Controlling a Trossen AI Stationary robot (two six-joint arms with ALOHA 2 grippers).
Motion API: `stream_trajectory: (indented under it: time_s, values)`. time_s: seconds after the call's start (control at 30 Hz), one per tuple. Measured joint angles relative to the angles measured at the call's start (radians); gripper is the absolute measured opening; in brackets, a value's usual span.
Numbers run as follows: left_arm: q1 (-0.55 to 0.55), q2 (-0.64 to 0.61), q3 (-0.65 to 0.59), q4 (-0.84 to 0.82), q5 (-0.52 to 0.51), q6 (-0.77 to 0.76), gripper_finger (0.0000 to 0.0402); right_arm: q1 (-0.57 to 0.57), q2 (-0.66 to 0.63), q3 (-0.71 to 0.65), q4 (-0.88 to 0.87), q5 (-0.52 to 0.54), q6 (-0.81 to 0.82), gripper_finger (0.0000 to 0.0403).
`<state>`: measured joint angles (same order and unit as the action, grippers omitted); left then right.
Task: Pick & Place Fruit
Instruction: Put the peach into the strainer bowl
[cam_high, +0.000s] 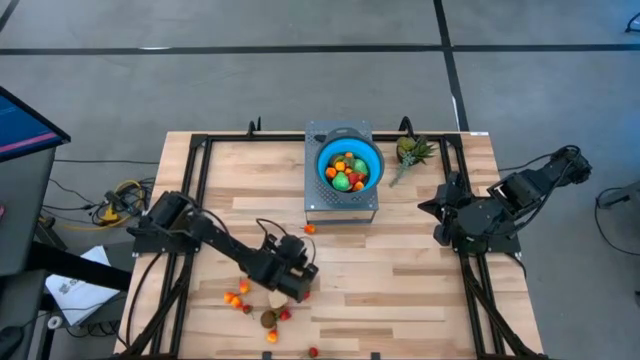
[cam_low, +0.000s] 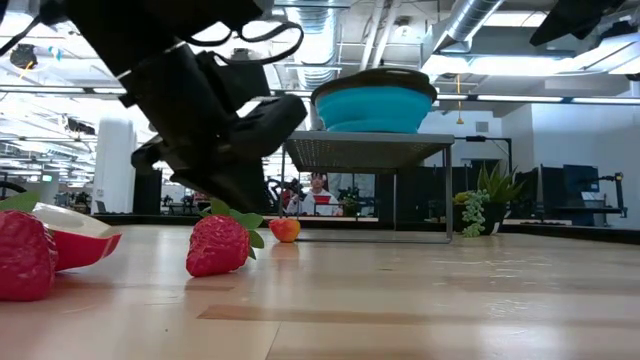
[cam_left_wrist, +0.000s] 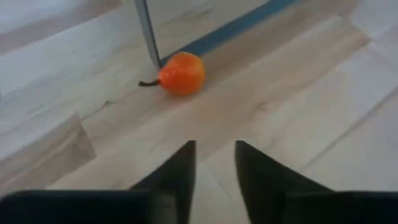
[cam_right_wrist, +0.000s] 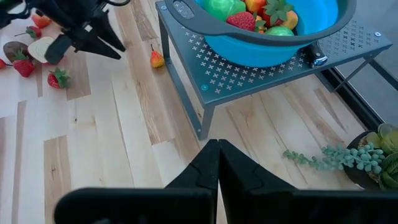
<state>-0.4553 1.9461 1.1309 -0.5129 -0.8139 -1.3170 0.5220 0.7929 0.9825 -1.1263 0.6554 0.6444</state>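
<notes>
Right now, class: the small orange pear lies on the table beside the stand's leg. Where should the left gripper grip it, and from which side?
Grip the orange pear across its round body, not the thin stem. It lies on its side beside the stand's leg, so the left gripper, fingers slightly open, should probably descend from above with the fingers clear of the leg.

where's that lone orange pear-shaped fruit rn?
High view: the orange fruit lies on the table by the front left leg of the grey stand, just ahead of the left gripper.
</notes>
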Motion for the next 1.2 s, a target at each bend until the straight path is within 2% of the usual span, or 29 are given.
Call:
stream_trajectory:
  time_s: [0.3, 0.57, 0.67, 0.77, 0.9, 0.97, 1.07, 1.2]
  values:
    - [0.035, 0.0, 0.0, 0.003, 0.001, 0.0, 0.0281, 0.0, 0.0, 0.0, -0.03, 0.0, 0.001, 0.0]
    - [0.05, 0.0, 0.0, 0.027, 0.001, -0.005, 0.0386, 0.0, 0.0, 0.0, -0.033, 0.0, 0.001, 0.0]
    - [0.053, 0.0, 0.001, 0.046, 0.001, -0.064, 0.0396, 0.0, 0.0, 0.0, -0.033, 0.0, 0.001, 0.0]
    - [0.058, 0.0, -0.007, 0.059, 0.0, -0.205, 0.0383, 0.0, 0.0, 0.0, -0.034, 0.0, 0.001, 0.0]
    - [0.058, 0.0, -0.057, 0.08, 0.012, -0.261, 0.0369, 0.0, 0.0, 0.0, -0.034, 0.0, 0.002, 0.0]
    - [0.058, 0.0, -0.079, 0.109, 0.045, -0.275, 0.0366, 0.0, 0.0, 0.0, -0.034, 0.0, 0.002, 0.0]
    - [0.057, -0.002, -0.109, 0.158, 0.033, -0.269, 0.0365, 0.0, 0.0, 0.0, -0.034, 0.0, 0.002, 0.0]
    - [0.056, -0.002, -0.14, 0.24, -0.001, -0.157, 0.0365, 0.0, 0.0, 0.0, -0.034, 0.0, 0.001, 0.0]
